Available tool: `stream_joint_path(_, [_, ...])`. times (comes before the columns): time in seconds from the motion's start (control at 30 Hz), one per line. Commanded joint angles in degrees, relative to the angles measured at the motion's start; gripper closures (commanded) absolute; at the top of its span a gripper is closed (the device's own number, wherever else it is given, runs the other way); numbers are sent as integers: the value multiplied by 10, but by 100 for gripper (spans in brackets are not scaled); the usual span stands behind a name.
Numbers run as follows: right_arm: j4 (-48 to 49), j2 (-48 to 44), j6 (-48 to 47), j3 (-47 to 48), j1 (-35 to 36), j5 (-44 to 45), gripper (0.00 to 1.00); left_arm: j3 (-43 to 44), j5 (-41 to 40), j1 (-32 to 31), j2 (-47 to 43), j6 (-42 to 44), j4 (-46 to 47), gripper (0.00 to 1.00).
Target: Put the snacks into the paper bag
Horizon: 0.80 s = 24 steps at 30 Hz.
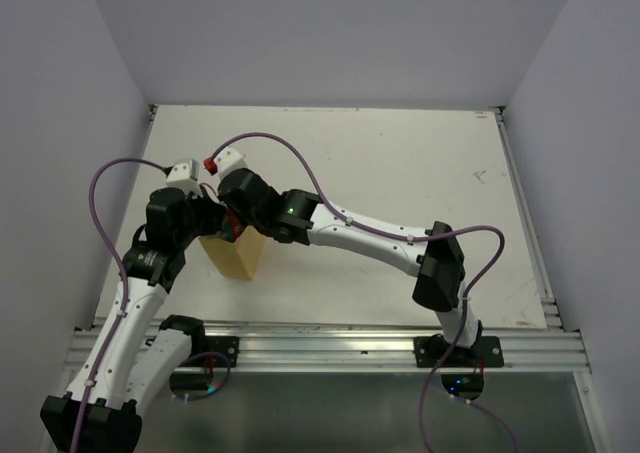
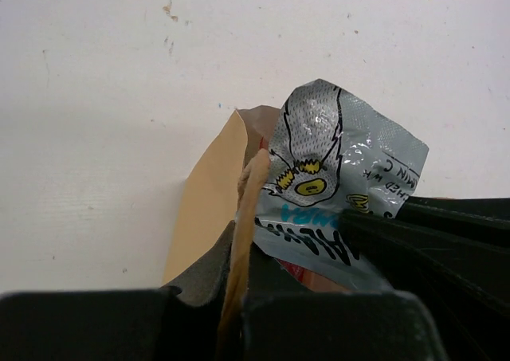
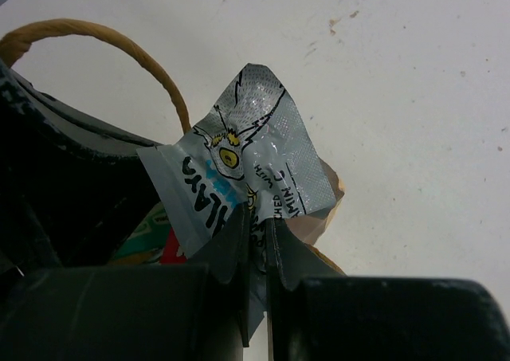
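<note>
Left gripper (image 2: 235, 297): fingers pressed together, pinching the top edge of the paper bag (image 2: 209, 209) at one side of its mouth. The bag stands upright on the white table (image 1: 400, 153), near the left front, with both arms meeting over it. Right gripper (image 3: 259, 253): fingers closed on the lower edge of the silvery packet (image 3: 255, 154), a crumpled, shiny wrapper with blue lettering and a yellow-eyed cartoon print. The packet sits at the bag's open mouth, its upper part standing clear above the rim; how far its lower part reaches inside cannot be told. One thin handle (image 3: 119, 46) of the bag arches up behind the left gripper's black body in the right wrist view. Red and green wrappers (image 3: 155, 245) show just inside the opening, below the silvery packet; which packets they are cannot be told.
</note>
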Motion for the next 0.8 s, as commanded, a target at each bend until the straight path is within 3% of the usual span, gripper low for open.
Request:
stream_joint_path(0.0, [-50, 3, 11, -4, 5, -49, 100, -4, 12, -5, -4, 0, 13, 100])
stream_joint_path(0.37, [-122, 56, 20, 28, 7, -72, 100, -4, 12, -5, -5, 0, 12, 100])
stream_joint_path(0.7, [-125, 88, 17, 80, 8, -84, 100, -4, 4, -5, -2, -2, 10, 100])
stream_joint_path(0.77, [-123, 82, 10, 86, 8, -76, 93, -3, 6, -5, 2, -2, 10, 100])
